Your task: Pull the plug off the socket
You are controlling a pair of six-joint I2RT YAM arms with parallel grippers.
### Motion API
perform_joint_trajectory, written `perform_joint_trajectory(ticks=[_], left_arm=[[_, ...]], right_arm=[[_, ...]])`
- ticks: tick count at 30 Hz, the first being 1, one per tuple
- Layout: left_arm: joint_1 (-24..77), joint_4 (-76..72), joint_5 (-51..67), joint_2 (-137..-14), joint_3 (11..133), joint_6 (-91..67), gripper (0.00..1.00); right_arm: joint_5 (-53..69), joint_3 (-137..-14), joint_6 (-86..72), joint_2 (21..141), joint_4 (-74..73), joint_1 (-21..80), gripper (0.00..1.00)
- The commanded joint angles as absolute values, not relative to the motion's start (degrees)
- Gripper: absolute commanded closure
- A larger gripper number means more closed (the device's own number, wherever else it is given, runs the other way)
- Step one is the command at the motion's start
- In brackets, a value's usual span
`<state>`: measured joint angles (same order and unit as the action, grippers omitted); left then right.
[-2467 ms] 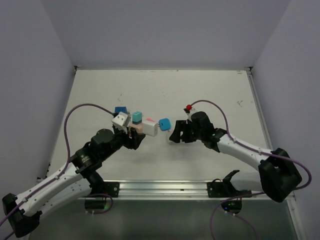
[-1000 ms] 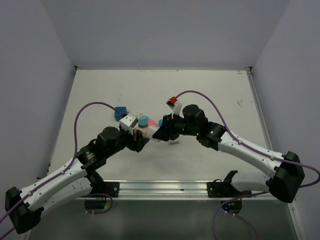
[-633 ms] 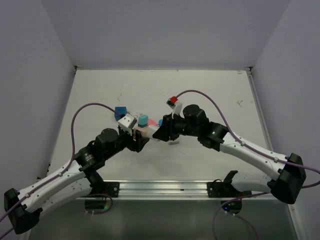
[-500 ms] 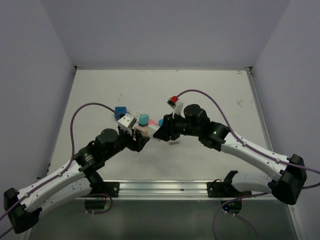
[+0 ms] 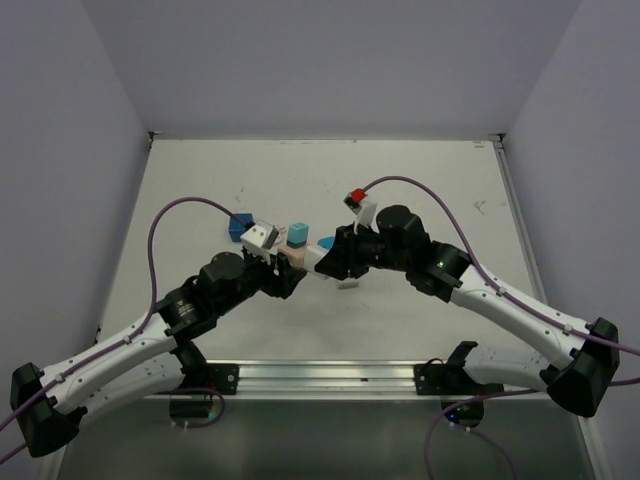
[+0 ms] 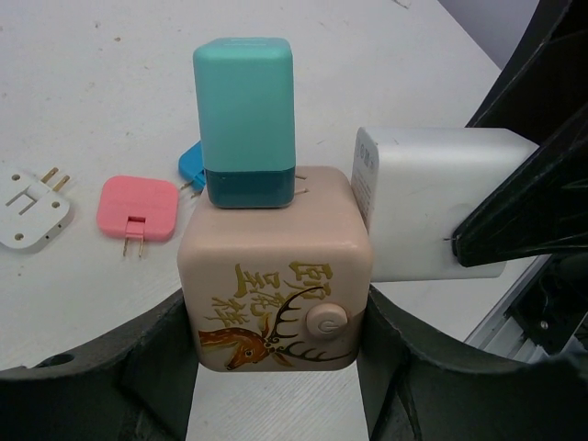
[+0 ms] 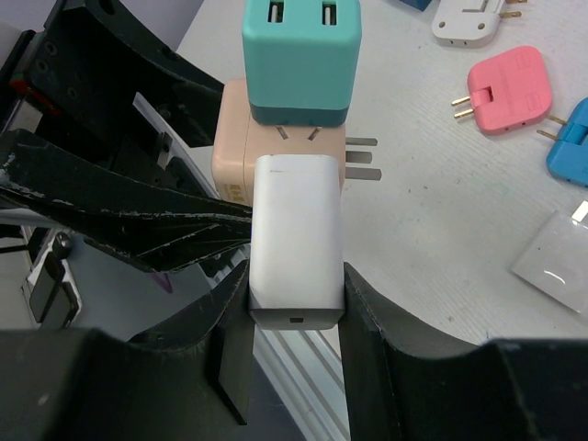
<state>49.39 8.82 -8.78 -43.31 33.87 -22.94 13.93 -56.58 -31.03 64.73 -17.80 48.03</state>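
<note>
Left hand [image 6: 276, 303] is clenched on the socket [image 6: 276, 276], a beige cube with a deer print and a round button. We see a dark finger [image 6: 156, 358] tight on each side, and the cube is held up off the counter [image 6: 92, 83].

Right hand [image 7: 296, 276] is clenched on the white plug [image 7: 296, 211], pinching its two long sides. The white plug sits against the socket's side. We can make out no gap in the left wrist view, so it is not yet off.

A teal plug [image 6: 243, 110] stands upright on the socket's top face. In the top view the two hands meet mid-counter with the socket between them.

Loose on the counter beyond the socket are a pink plug [image 6: 138, 209], a blue plug [image 6: 191, 165] just beside it, and a flat white plug [image 6: 32, 207] further left. A blue box [image 5: 238, 226] sits behind the left wrist.

What changed: in the earliest frame the right hand was well apart from the socket, off to its right, with the blue plug between them. A second ago it had already come in onto the white plug. Since then both grips look the same to us. The joined socket and plug have drifted a little to the right and slightly away from the arm bases, and the right wrist has shifted with them. The blue box has not moved.
</note>
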Motion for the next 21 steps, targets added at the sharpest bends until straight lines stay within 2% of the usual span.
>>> perform_joint_trajectory(ticks=[1, 10, 21], left_arm=[[46.1, 16.4, -30.1, -42.8, 34.4, -23.2, 1.0], [46.1, 17.3, -34.2, -41.8, 34.0, -24.0, 1.0], [46.1, 20.6, -38.8, -44.4, 35.1, -26.2, 1.0]], right_arm=[[12.7, -57.6, -27.4, 59.8, -29.4, 44.9, 1.0], [15.3, -57.0, -26.3, 57.9, -31.1, 42.1, 1.0], [20.4, -59.4, -22.1, 58.1, -40.0, 36.6, 1.0]])
